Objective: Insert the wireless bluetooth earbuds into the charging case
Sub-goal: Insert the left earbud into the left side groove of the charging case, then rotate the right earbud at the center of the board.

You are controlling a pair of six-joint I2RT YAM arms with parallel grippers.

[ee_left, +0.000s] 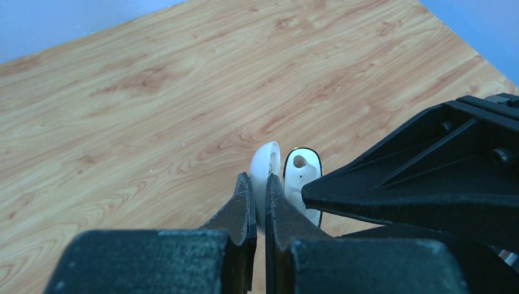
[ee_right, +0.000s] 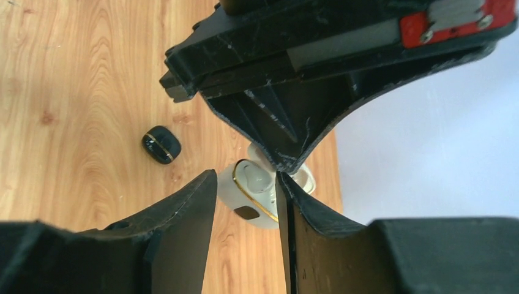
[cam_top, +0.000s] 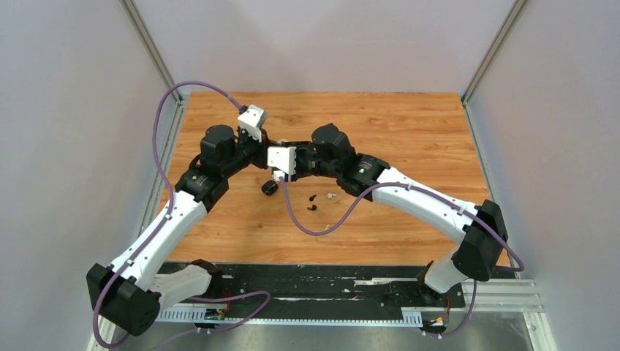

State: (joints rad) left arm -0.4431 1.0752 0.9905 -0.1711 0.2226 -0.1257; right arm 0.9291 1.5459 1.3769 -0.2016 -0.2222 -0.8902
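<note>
Left gripper (ee_left: 258, 184): black fingers, closest to its wrist cam, are pressed together on the thin lid (ee_left: 265, 160) of the small glossy white plastic charging case with a gold rim (ee_right: 256, 211), which is hinged open. Right gripper (ee_right: 246, 174) has its fingers spread with the case body between them. One pad looks to be against the shell and the other just beside it, so I cannot tell if it is actually clamped. One socket facing the left cam looks empty. The white shape inside the gold rim could be a seated bud or bare socket, can't tell. Loose on the wood-grain table (cam_top: 409, 131), near the white case on the right arm's side and toward the bases: two tiny black earbuds (cam_top: 312, 197) and one tiny white stemmed earbud (cam_top: 331, 195). A small glossy black pebble-shaped case with a gold seam (ee_right: 162, 144) sits near the white case, not touching it. Risks: the lid pinch is on a slick thin edge, so any pull from the other arm could slip it or overstress the hinge. Both arms are at the case, leaving none free for buds. The buds are far smaller than the fingers, so they are likely to skid or flip when pinched.
</note>
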